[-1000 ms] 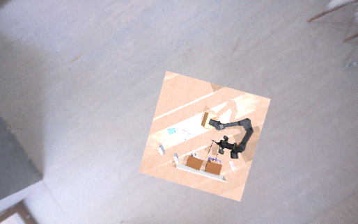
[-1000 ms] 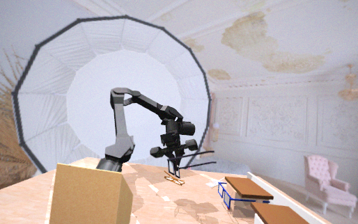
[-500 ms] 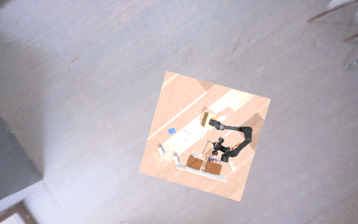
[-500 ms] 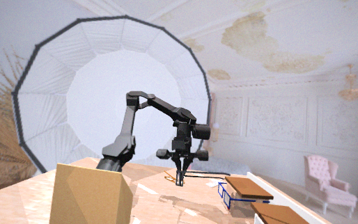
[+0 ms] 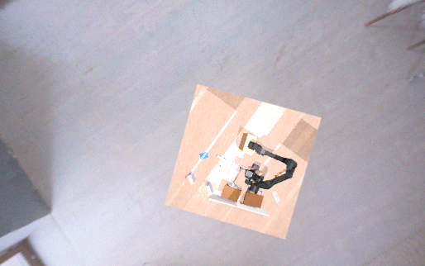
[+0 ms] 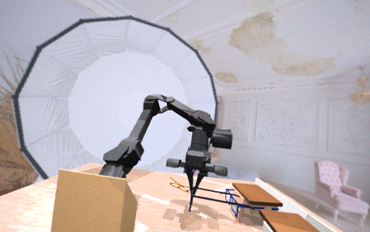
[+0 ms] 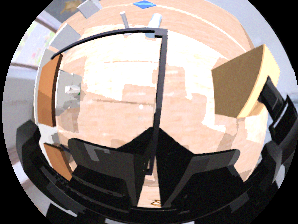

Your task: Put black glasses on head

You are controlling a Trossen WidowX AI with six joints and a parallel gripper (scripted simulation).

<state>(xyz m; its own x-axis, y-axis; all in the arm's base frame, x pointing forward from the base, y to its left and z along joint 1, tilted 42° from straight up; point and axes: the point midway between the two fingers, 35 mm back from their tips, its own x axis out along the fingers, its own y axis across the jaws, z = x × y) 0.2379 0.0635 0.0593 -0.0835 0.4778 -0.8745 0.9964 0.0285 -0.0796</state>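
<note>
My gripper [image 6: 193,190] [image 7: 154,131] is shut on the black glasses [image 6: 191,204] [image 7: 159,90] at their front frame. The frame hangs steeply, and the temples reach out toward the heads, above the table. The green-tag head [image 5: 231,192] [image 6: 288,220] [image 7: 48,95] has a brown top and a pale face; a small green spot shows on it in the wrist view. No glasses show on it. The other head [image 5: 253,199] [image 6: 256,194] [image 7: 58,161] stands beside it with blue glasses [image 6: 275,209] on it. In the exterior view a black temple overlaps the blue glasses; contact cannot be told.
A tan block [image 5: 247,142] [image 6: 90,202] [image 7: 240,85] stands by the arm's base. Orange glasses [image 5: 281,173] [image 6: 180,186] [image 7: 156,203] lie on the table behind the gripper. A low white wall runs behind the heads. A blue piece [image 5: 203,155] [image 7: 144,4] and small white pieces lie farther off.
</note>
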